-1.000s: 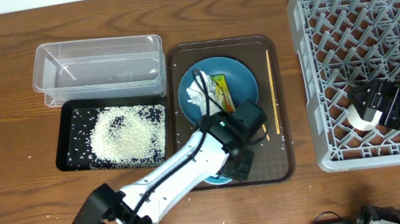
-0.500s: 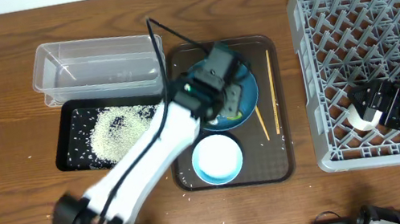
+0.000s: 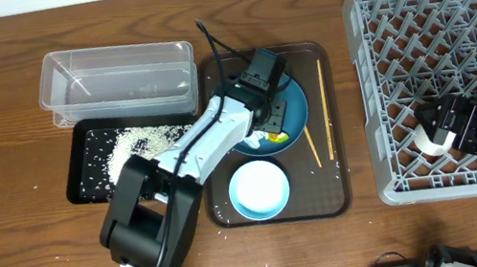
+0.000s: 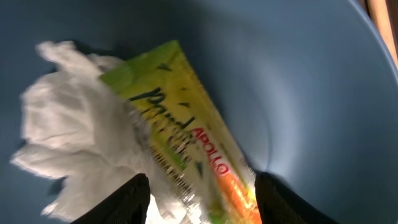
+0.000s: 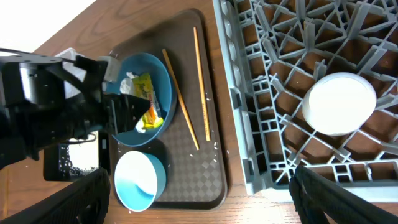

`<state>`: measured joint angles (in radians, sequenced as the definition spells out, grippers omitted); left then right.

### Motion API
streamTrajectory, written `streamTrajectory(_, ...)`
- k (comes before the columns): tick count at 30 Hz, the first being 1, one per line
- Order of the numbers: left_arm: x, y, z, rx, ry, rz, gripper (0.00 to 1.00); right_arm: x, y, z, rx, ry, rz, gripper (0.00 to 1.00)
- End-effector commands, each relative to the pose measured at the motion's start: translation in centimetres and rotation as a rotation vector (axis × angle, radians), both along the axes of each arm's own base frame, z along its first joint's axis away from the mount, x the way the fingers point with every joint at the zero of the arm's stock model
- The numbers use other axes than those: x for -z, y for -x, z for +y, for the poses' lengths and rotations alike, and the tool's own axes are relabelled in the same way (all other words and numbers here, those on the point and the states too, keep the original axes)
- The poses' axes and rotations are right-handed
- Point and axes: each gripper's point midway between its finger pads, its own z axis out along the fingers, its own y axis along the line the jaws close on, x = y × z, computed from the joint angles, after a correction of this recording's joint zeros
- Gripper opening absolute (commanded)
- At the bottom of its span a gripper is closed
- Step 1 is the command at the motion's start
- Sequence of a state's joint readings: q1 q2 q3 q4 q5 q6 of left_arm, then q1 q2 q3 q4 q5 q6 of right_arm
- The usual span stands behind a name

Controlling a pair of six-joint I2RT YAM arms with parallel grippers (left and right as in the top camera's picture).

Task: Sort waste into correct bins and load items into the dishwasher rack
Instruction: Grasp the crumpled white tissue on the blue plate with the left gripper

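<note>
Left wrist view: the left gripper (image 4: 202, 202) hangs just above the plate (image 4: 298, 81). Its fingers (image 4: 134, 199) are spread, one on each side of the wrapper (image 4: 180, 124) (yellow-green, turning orange at the near end). The wrapper lies flat on the plate and the jaws are not pressed onto it. Whether the right-hand finger brushes its edge I cannot tell. The tissue (image 4: 74, 143) sits crumpled against the wrapper's left side, also on the plate.

Seen from overhead, the plate sits at the back of the brown tray (image 3: 335, 190). The blue bowl (image 3: 259, 189) stands upright just in front of it. Two chopsticks (image 3: 326, 109) lie on the tray to the right of the plate, one straight and one slanted, apart from each other.

Left of the brown tray is the black tray (image 3: 83, 193), holding a heap of rice (image 3: 150, 158). The tub (image 3: 117, 76) sits right behind it. A few grains lie loose on the table (image 3: 6, 250).

Farthest right is the rack (image 3: 432, 14). The right gripper (image 5: 200, 186) hovers over its front-left part, fingers wide apart, holding nothing. A white bowl (image 5: 339, 102) rests on the rack's grid.
</note>
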<state>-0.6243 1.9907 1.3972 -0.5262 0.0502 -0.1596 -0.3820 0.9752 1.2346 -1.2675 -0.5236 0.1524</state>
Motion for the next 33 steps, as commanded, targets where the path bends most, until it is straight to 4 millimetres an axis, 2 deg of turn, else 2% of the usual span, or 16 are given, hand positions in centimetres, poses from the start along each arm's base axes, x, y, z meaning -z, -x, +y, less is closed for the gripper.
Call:
streamTrajectory(1, 1.1, 0.3, -0.6, 0.023, 0.003, 0.018, 0.57, -0.4, 0.0, 0.3, -0.006, -0.004, -0.008, 0.91)
streamTrajectory(5, 1.1, 0.0, -1.0, 0.043, 0.004, -0.003, 0.56, -0.4, 0.0, 0.3, -0.006, -0.005, -0.005, 0.91)
streamTrajectory(7, 1.1, -0.1, -0.9, 0.040, 0.001, -0.008, 0.48, -0.4, 0.0, 0.3, -0.006, -0.005, -0.005, 0.91)
streamTrajectory(9, 1.1, -0.1, -1.0, 0.040, 0.004, -0.012, 0.34, -0.4, 0.0, 0.3, -0.006, -0.005, -0.005, 0.91)
streamTrajectory(12, 1.0, -0.3, -1.4, 0.045, 0.020, -0.020, 0.29, -0.4, 0.0, 0.3, -0.006, -0.006, -0.005, 0.91)
streamTrajectory(15, 1.0, -0.1, -1.3, 0.045, 0.010, -0.018, 0.39, -0.3, 0.0, 0.3, -0.006, -0.006, -0.003, 0.91)
streamTrajectory(17, 1.0, -0.2, -0.3, 0.026, -0.026, -0.019, 0.39, -0.3, 0.1, 0.3, -0.006, -0.006, -0.002, 0.91)
streamTrajectory(20, 0.8, -0.4, 1.4, -0.005, -0.084, -0.025, 0.46, -0.3, 0.1, 0.3, -0.006, -0.006, -0.002, 0.91)
streamTrajectory(26, 1.7, -0.4, 2.8, -0.026, -0.137, -0.008, 0.60, -0.3, 0.0, 0.3, -0.006, -0.006, -0.003, 0.91)
streamTrajectory(31, 3.4, 0.0, 3.0, -0.023, -0.159, 0.027, 0.61, -0.3, 0.1, 0.3, -0.006, -0.006, -0.003, 0.91)
streamTrajectory(33, 3.0, 0.5, 2.7, -0.020, -0.141, 0.051, 0.60, -0.3, 0.1, 0.3, -0.006, -0.006, -0.002, 0.91)
